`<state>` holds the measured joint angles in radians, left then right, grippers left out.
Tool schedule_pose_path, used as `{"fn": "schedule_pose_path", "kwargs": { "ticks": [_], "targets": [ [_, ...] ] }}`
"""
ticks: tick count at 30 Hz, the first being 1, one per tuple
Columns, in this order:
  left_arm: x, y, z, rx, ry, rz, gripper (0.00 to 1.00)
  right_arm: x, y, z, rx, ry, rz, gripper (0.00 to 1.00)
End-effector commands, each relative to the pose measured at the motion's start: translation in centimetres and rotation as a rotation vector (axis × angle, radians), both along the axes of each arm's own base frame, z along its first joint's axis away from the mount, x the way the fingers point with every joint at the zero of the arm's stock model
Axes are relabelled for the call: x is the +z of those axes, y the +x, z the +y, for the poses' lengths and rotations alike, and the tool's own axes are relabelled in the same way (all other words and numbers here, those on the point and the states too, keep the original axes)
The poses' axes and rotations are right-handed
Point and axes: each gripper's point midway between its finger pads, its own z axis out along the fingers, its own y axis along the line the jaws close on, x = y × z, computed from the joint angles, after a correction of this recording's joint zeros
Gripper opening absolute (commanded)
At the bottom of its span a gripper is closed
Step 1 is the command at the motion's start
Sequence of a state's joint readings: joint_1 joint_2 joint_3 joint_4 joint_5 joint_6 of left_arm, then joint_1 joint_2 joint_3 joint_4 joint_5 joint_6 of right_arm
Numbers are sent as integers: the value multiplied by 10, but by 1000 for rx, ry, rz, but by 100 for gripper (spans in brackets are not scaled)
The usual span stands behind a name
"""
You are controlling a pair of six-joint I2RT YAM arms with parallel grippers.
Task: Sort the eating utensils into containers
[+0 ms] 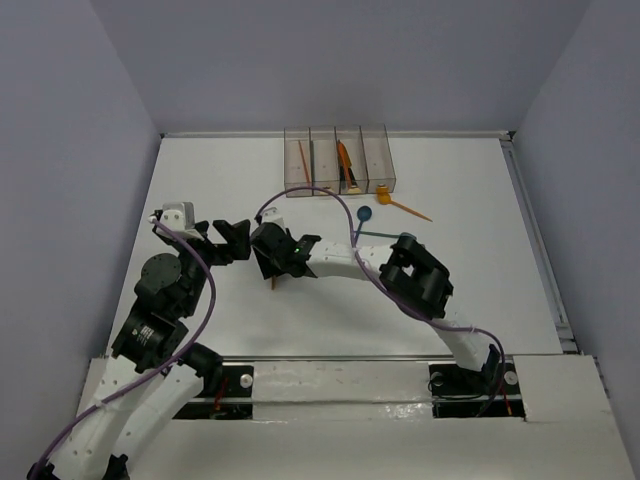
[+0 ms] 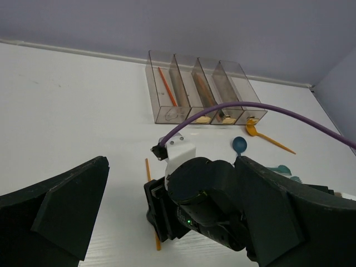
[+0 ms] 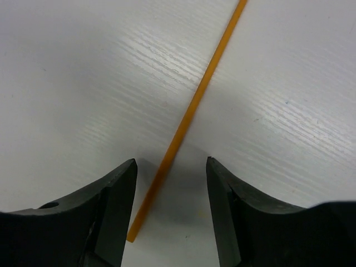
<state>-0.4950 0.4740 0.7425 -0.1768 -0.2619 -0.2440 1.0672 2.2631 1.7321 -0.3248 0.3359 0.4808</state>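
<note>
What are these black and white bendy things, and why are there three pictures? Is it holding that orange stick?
Those are two robot arms bolted to a white table. One picture looks down from above. The other two come from little cameras on each arm's wrist, so you see each claw's own fingers up close.

At the far side stands a row of four clear bins. Some orange pieces are already inside. Outside them lie an orange spoon, a blue spoon and a teal piece.

The right claw hangs over an orange stick lying flat on the table. Its fingers stand on either side of the stick with gaps showing, so it is not holding it yet. The left claw is wide open, holding nothing.
</note>
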Motion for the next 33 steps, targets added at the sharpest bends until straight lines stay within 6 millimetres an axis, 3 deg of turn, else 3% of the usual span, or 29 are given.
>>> {"fn": "schedule_pose_path", "kwargs": {
  "ticks": [1, 8, 13, 16, 20, 21, 24, 27, 29, 30, 31, 33],
  "targets": [
    [9, -1, 1, -2, -12, -38, 99, -5, 2, -10, -34, -89, -22, 44],
    [10, -2, 1, -8, -15, -44, 99, -9, 2, -33, -67, -163, -44, 28],
    [13, -4, 3, 0, -22, -54, 99, -15, 3, -49, -86, -237, -55, 3],
    [14, -5, 4, 0, -27, -59, 99, -10, 12, -56, -108, -217, -52, 0],
    [15, -6, 3, -9, -28, -62, 99, 24, 30, -52, -84, -97, -69, 0],
    [15, -6, 2, -11, -28, -62, 99, 50, 34, -43, -58, -2, -91, 0],
    [17, -8, 1, -22, -33, -69, 99, 94, 54, -36, -2, 193, -116, 0],
    [18, -8, 0, -28, -35, -73, 99, 138, 89, -48, -20, 318, -154, 0],
    [18, -9, 0, -28, -36, -74, 99, 146, 111, -56, -45, 341, -162, 0],
    [19, -9, 0, -28, -37, -77, 99, 137, 130, -67, -68, 345, -143, 0],
    [18, -8, 1, -25, -37, -75, 99, 151, 144, -65, -74, 381, -161, 0],
    [17, -8, 3, -12, -33, -69, 99, 154, 165, -69, -95, 400, -165, 0]
  ]
}}
